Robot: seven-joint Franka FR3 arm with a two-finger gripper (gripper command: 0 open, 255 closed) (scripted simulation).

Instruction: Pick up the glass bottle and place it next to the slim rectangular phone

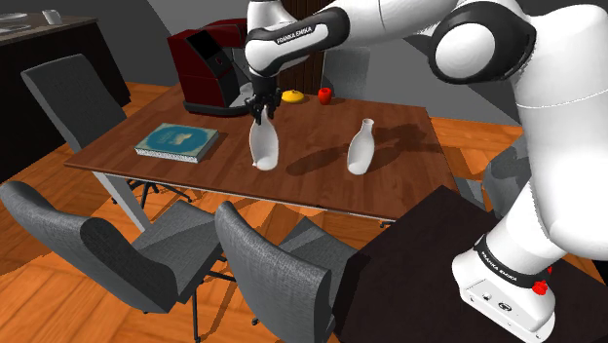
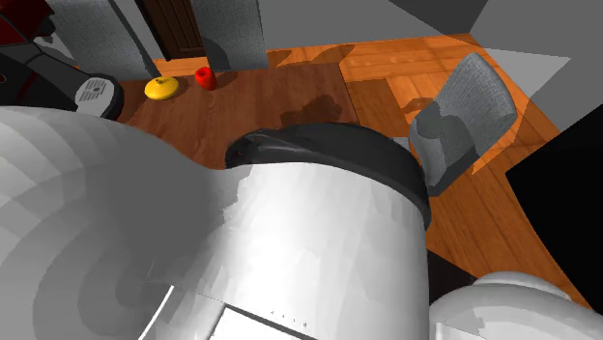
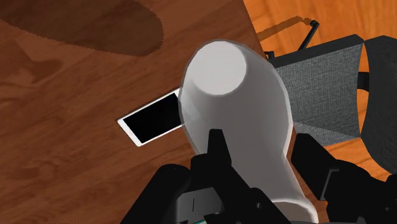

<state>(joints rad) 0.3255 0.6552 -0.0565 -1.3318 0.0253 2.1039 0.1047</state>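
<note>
Bottle point(image 1: 264, 144) for transfer: plain whitish and partly see-through, with clear edges; narrow neck, body widening downward, rounded base. From the wrist camera, bottle point(image 3: 235, 108) seen lengthwise: smooth, unmarked, wide pale body ending in a flat round far end.

Layout on brown wooden table point(image 1: 409, 132), shoulder view, left to right:
- teal book point(image 1: 177, 141), lying flat near the left end;
- red and black coffee machine point(image 1: 209, 68), at the far edge;
- bottle, near the table's middle, close to upright, directly under gripper point(image 1: 263, 113);
- yellow fruit point(image 1: 289, 95) and red fruit point(image 1: 324, 95), side by side at the far edge;
- second bottle point(image 1: 361, 148), white, same shape, upright, standing apart from the held one.

Gripper state: black fingers point(image 3: 216, 149) clamped on the bottle's neck, one on each side, body extending away from the hand toward the table. Contact between base and table: not determinable.

Wrist camera, in sequence: phone point(image 3: 153, 119), slim, white-rimmed, black-screened, flat on the table, just beside the bottle, one end behind its body, showing through; then bottle; then grey chair point(image 3: 331, 89) beyond the table edge.
</note>
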